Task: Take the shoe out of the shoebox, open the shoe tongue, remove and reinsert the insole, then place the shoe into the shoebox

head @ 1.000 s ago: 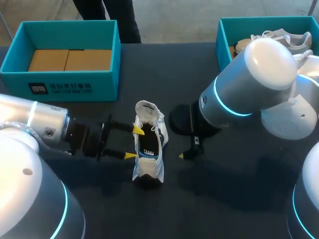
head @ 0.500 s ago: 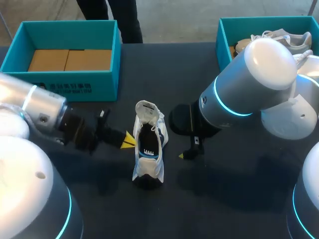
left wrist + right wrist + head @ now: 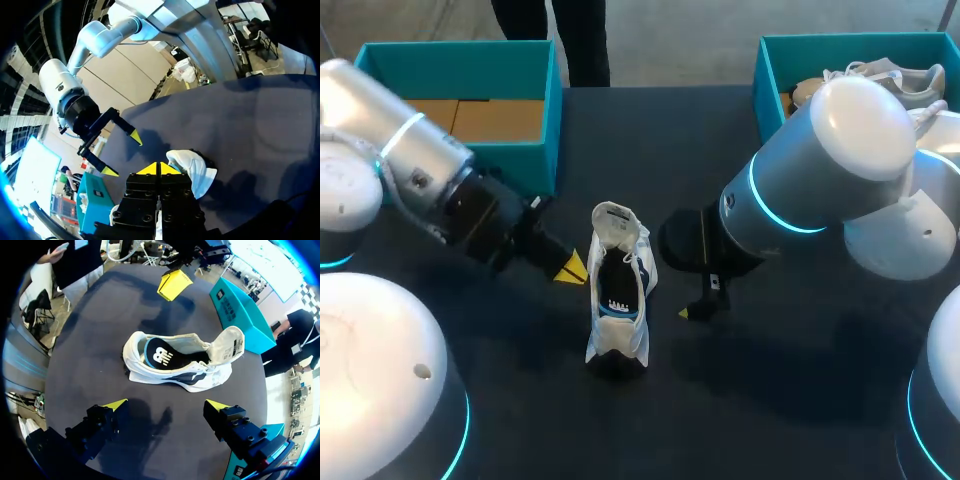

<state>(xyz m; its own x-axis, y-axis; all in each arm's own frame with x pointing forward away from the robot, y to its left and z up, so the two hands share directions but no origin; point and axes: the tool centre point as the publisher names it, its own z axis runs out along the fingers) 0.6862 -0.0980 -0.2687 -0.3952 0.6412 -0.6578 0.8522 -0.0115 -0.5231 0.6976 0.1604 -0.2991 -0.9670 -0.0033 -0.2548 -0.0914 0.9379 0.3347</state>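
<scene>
Since a second ago the left pincer (image 3: 570, 268) has drawn away from the shoe's left side, where its fingers stood spread, and has swung back toward the left shoebox (image 3: 460, 47). Its two yellow tips now meet with nothing between them, near the shoe but not touching it. The right pincer (image 3: 166, 405) has not moved. It hovers low on the shoe's other side, fingers spread wide and empty, with the shoe just ahead of the gap. The white shoe (image 3: 618, 295) stands upright on the dark worktop (image 3: 770, 400), in the middle, well apart from both teal boxes. Its tongue (image 3: 227, 347) is folded back and out, so the opening gapes. The dark insole (image 3: 165, 357) lies flat inside the shoe, its logo showing. The left shoebox shows only a bare cardboard floor, while the right shoebox (image 3: 850, 42) holds other shoes (image 3: 880, 78). By the look of it, the shoe is out of its box and the tongue is open. Whether the seated insole has been out and back cannot be told from its position alone. Returning the shoe to the shoebox is not yet done.
</scene>
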